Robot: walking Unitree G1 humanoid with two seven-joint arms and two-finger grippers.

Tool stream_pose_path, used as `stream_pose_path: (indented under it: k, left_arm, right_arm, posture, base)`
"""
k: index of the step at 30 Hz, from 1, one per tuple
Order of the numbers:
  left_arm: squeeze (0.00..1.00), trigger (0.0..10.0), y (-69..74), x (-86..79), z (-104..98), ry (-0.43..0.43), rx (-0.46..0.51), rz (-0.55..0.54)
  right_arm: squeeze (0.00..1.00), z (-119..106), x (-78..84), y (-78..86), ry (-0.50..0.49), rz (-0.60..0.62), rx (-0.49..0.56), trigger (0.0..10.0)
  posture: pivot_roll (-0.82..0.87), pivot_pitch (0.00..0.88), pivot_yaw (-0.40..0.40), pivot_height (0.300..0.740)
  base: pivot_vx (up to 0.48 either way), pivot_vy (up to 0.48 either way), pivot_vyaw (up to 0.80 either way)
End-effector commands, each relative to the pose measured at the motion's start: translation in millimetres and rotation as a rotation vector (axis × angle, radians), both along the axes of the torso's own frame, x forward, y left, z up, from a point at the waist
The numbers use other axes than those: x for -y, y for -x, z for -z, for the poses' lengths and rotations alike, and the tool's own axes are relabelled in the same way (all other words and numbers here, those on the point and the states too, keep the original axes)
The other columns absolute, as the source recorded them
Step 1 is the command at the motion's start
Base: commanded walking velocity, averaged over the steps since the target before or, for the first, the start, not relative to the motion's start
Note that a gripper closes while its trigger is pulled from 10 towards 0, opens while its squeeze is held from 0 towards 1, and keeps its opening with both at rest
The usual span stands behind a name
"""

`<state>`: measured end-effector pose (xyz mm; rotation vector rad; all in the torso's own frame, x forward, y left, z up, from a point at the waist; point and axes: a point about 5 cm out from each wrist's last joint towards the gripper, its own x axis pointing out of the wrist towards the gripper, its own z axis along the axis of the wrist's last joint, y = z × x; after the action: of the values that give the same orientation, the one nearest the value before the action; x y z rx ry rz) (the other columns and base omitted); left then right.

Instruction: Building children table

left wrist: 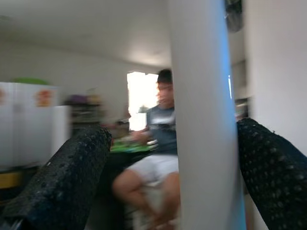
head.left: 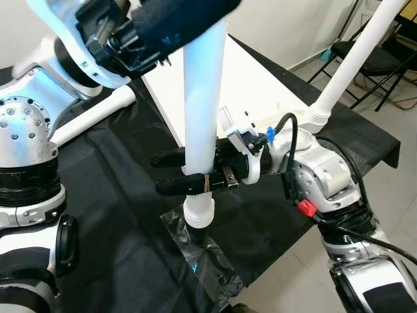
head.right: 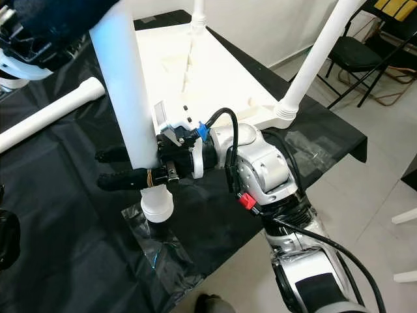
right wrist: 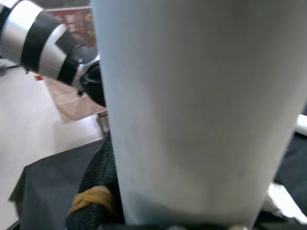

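Black sheeting (head.left: 124,215) covers the work surface, on a pale floor (head.right: 365,189) with a folding chair (head.left: 365,62) behind. On it lies the white tabletop (head.right: 195,65), upside down. Four white legs show: two (head.left: 352,62) already mounted, beyond the right hand (head.left: 171,171) and at the tabletop's far corner, one (head.right: 45,117) loose beside the left arm, and one (head.left: 203,111) upright, clamped low by the right hand and straddled higher by the left hand (left wrist: 168,182); whether that one pinches, I cannot tell. The left wrist view adds a blurred seated person (left wrist: 153,143).

Pale tiled floor (head.left: 391,124) meets a white wall (head.left: 287,26). Black folding chair (head.left: 374,62) stands by the wall. Black sheet (head.left: 117,235) covers the work table.
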<state>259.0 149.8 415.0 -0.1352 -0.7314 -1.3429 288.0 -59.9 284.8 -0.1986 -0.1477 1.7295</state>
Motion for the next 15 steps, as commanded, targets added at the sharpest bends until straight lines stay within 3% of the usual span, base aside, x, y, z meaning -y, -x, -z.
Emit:
stream_pose_path:
  k: [1, 2, 3, 5, 6, 10, 15]
  left_arm:
    - [1.0, 10.0, -11.0, -21.2, 8, 0.006, -0.021, -0.175]
    - [1.0, 10.0, -15.4, -35.4, 15, -0.034, -0.003, -0.317]
    - [1.0, 10.0, -15.4, -35.4, 15, -0.034, -0.003, -0.317]
    - [1.0, 10.0, -20.3, -58.5, 25, -0.059, 0.002, -0.523]
    - [1.0, 10.0, -20.3, -58.5, 25, -0.059, 0.002, -0.523]
    - [1.0, 10.0, -24.3, -82.9, 38, -0.046, -0.011, -0.757]
    - [1.0, 10.0, -25.5, -96.8, 46, -0.018, -0.022, -0.909]
  right_arm:
    - [0.0, -12, 5.1, 7.5, -0.052, -0.008, 0.066, 0.0]
    - [0.0, -15, 8.2, 6.9, -0.08, 0.027, 0.074, 0.0]
    - [0.0, -15, 8.2, 6.9, -0.08, 0.027, 0.074, 0.0]
    - [0.0, -24, 13.2, -0.7, -0.148, 0.142, 0.11, 0.0]
    - [0.0, -24, 13.2, -0.7, -0.148, 0.142, 0.11, 0.0]
    - [0.0, -40, 19.4, -19.0, -0.254, 0.357, 0.186, 0.0]
    - [0.0, -53, 22.6, -27.1, -0.354, 0.46, 0.217, 0.0]
  posture:
    - [0.0, 0.135, -0.07, 0.74]
    - [0.0, 0.135, -0.069, 0.74]
    - [0.0, 0.135, -0.069, 0.74]
    - [0.0, 0.131, -0.062, 0.74]
    - [0.0, 0.131, -0.062, 0.74]
    - [0.0, 0.132, -0.066, 0.74]
    - [0.0, 0.132, -0.068, 0.74]
  base:
    - [0.0, 0.0, 0.0]
    - [0.0, 0.0, 0.0]
    - [0.0, 0.0, 0.0]
    - [0.0, 0.0, 0.0]
    - [0.0, 0.0, 0.0]
    - [0.0, 0.0, 0.0]
    - [0.0, 0.0, 0.0]
